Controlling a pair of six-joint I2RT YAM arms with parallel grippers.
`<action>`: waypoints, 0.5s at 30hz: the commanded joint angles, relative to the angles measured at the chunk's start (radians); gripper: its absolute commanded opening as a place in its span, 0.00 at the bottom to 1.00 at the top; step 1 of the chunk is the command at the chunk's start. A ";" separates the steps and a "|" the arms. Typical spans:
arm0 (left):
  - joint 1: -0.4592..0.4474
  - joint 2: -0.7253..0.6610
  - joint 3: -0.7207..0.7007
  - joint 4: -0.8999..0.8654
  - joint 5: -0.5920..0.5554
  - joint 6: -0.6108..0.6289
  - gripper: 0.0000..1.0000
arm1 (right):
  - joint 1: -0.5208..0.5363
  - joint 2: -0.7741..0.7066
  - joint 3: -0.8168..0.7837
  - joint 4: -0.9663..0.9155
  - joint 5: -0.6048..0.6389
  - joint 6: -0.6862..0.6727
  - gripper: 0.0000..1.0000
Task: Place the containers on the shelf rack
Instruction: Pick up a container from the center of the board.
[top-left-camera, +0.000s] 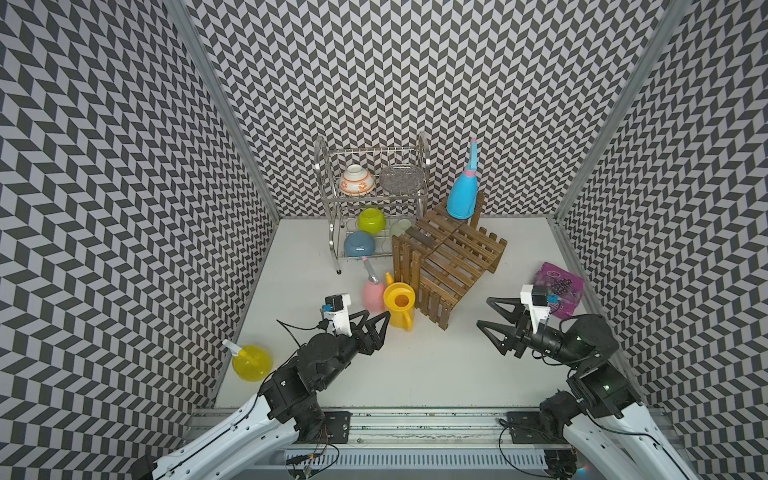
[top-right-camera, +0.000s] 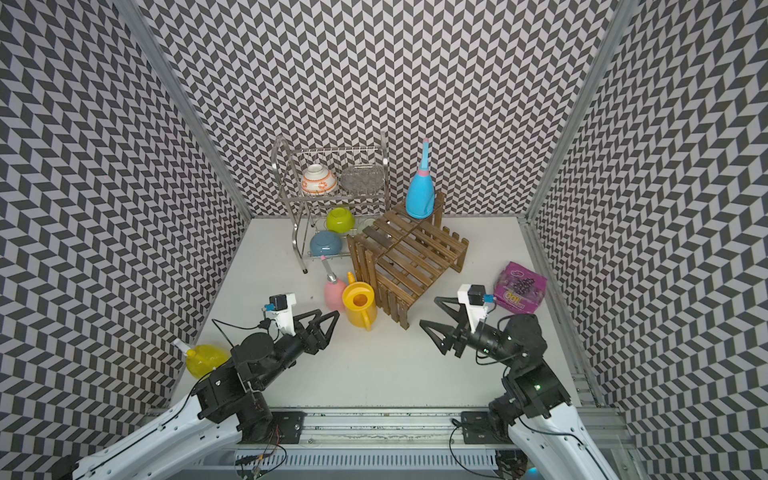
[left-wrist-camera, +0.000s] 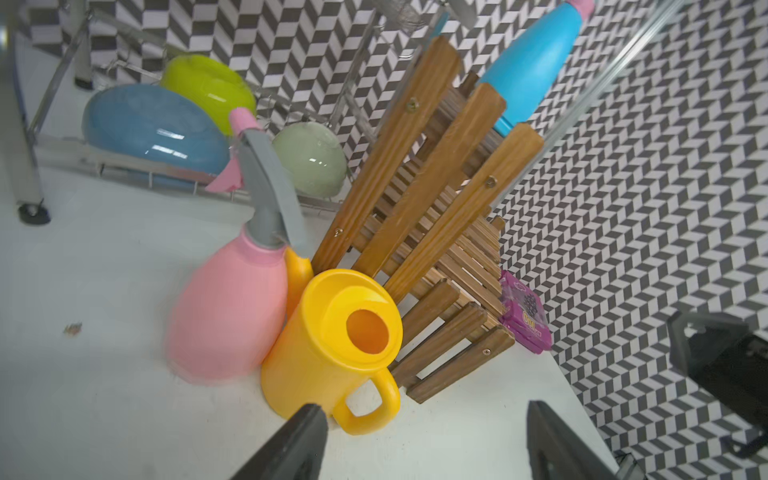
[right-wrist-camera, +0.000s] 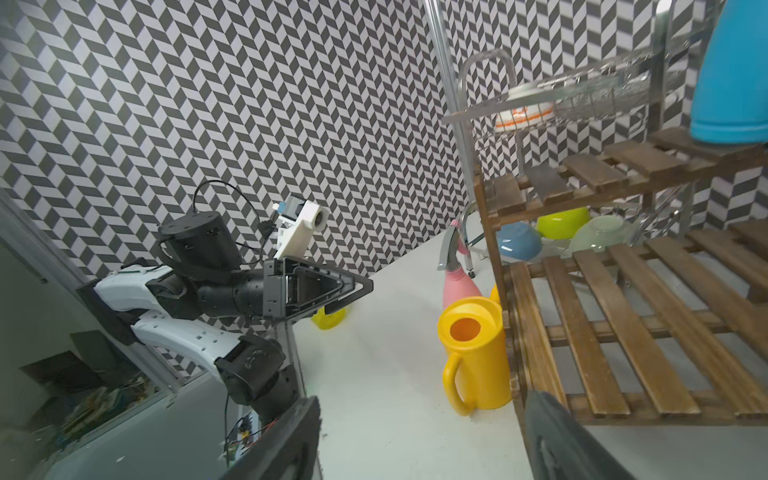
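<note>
The left gripper (left-wrist-camera: 424, 409) had its fingers apart and empty, just short of the yellow watering can (left-wrist-camera: 328, 345) handle. The right gripper (top-left-camera: 485, 312) was spread too, holding nothing. The can and the pink spray bottle (left-wrist-camera: 228, 316) stood on the table (top-left-camera: 415, 365) just beside the shelf rack (top-left-camera: 449, 266), and the blue spray bottle (top-left-camera: 461, 195) stood on its top tier. The likely next move was to close on the handle and lift.

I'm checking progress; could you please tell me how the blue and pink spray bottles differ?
The blue spray bottle stands on the top tier of the shelf rack; the pink spray bottle stands on the table. The blue one's head is blue, the pink one's grey. Both are upright.
</note>
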 joint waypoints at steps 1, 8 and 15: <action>0.016 0.065 0.127 -0.087 -0.091 -0.108 0.67 | 0.064 0.084 -0.012 0.076 0.020 0.029 0.79; 0.111 0.292 0.413 -0.337 -0.068 -0.085 0.67 | 0.111 0.185 -0.051 0.067 0.078 0.010 0.80; 0.207 0.549 0.677 -0.519 -0.049 -0.070 0.39 | 0.112 0.100 -0.115 0.121 0.115 0.077 0.82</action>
